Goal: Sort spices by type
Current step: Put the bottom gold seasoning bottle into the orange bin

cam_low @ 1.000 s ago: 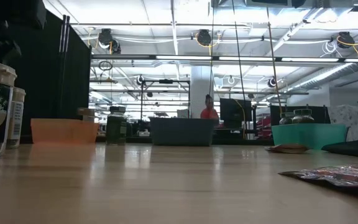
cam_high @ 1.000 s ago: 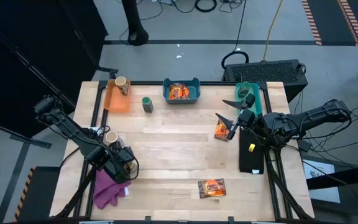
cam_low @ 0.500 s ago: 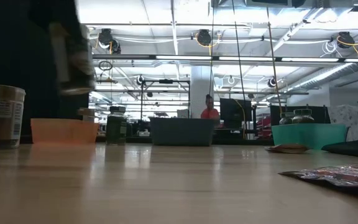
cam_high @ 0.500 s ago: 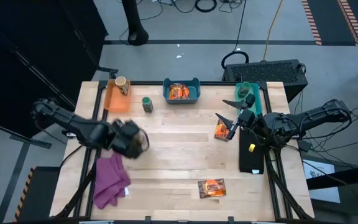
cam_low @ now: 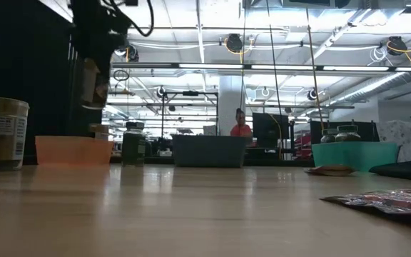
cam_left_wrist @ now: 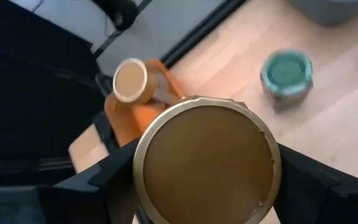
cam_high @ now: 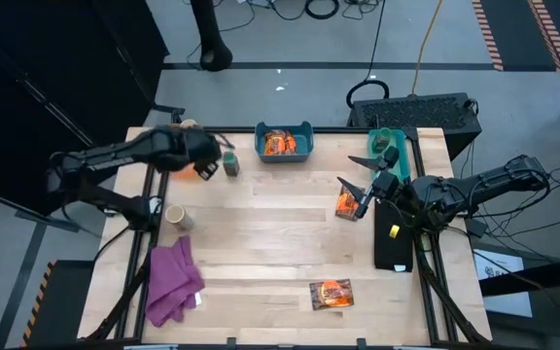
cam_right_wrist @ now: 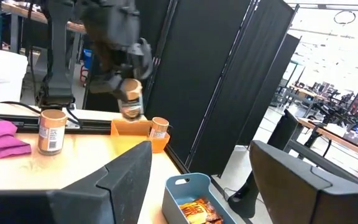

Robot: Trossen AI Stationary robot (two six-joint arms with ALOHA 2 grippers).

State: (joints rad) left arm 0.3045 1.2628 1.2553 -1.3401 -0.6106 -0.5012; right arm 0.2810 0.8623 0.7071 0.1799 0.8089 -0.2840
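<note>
Overhead, the left hand [cam_high: 202,160] hangs above the far-left part of the table [cam_high: 280,253], right at the orange bin [cam_high: 178,160], and it is clenched around a tan jar [cam_left_wrist: 207,168] with a brown top; the left wrist view looks straight down on that round top, held between the two dark fingers [cam_left_wrist: 98,180]. From the right wrist view the same jar [cam_right_wrist: 130,99] hangs upright in the air just over the orange bin [cam_right_wrist: 138,134]. One tan jar [cam_high: 190,128] already stands inside that bin at its far end. Another tan jar [cam_high: 175,216] stands on the bare wood near the left edge, just beyond the purple cloth [cam_high: 173,282]. A dark-green jar [cam_high: 230,163] stands upright on the table between the orange bin and the blue bin [cam_high: 284,143], which holds orange-and-dark packets [cam_high: 280,144]. The teal bin [cam_high: 389,151] at the far right holds dark-green jars [cam_high: 389,144]. The right hand [cam_high: 363,202] waits near the right edge with its fingers spread, and a packet [cam_high: 346,203] lies on the table far below its tips. One more packet [cam_high: 331,293] lies flat near the front edge, well apart from everything else. Beyond the table, in the low view, a person [cam_low: 240,126] in an orange top shows far off in the room.
</note>
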